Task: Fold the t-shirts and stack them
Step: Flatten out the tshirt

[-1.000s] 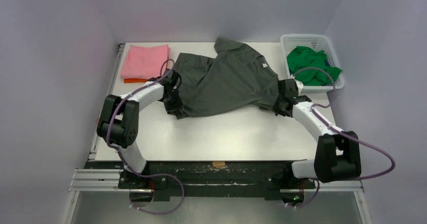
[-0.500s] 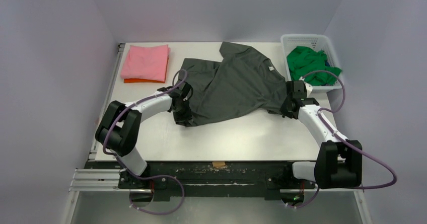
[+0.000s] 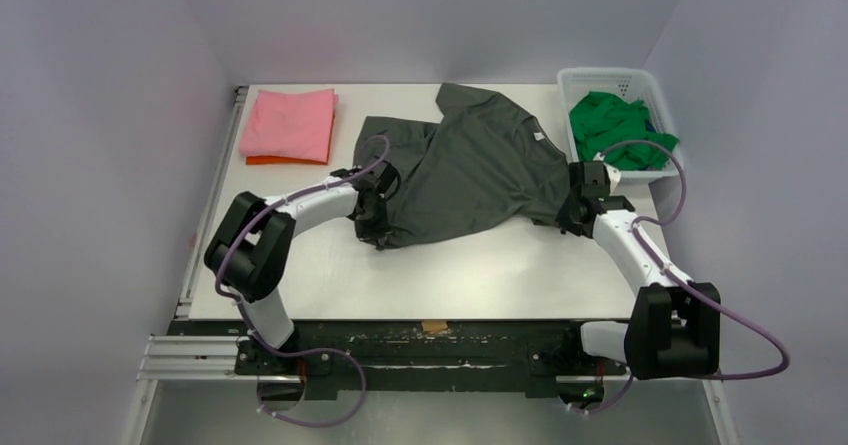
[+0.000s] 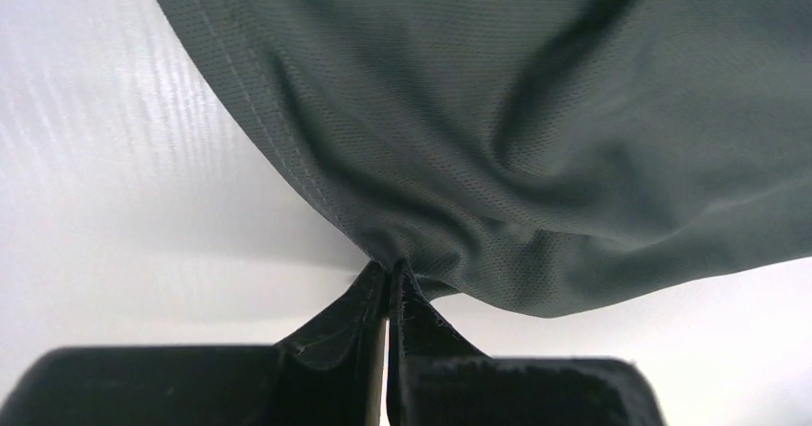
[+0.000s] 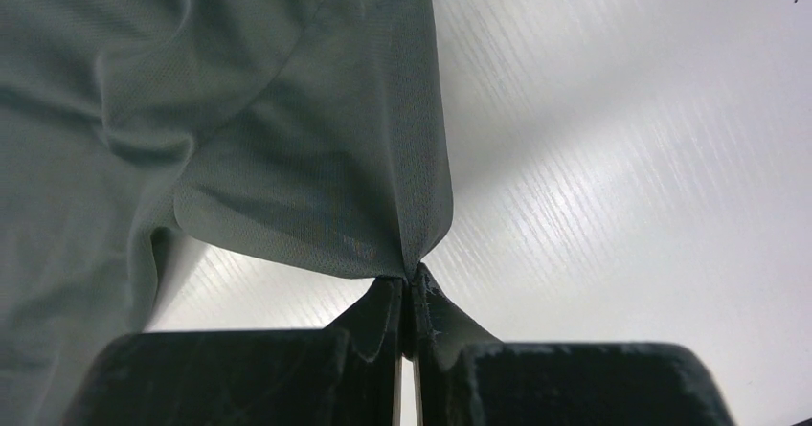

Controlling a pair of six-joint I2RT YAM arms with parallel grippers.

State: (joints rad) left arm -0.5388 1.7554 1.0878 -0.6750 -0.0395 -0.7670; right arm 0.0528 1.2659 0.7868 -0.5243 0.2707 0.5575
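Left claw and right claw flank the crumpled charcoal t-shirt.

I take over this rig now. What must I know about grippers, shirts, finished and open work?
Left gripper: shut on the left edge of the grey t-shirt.
Right gripper: shut on its right edge.
Pink t-shirt lies folded on the orange t-shirt, far left. Green t-shirt is bunched in the white basket, far right.
Done: pink and orange stacked.
Left: fold the grey, stack it, then the green.
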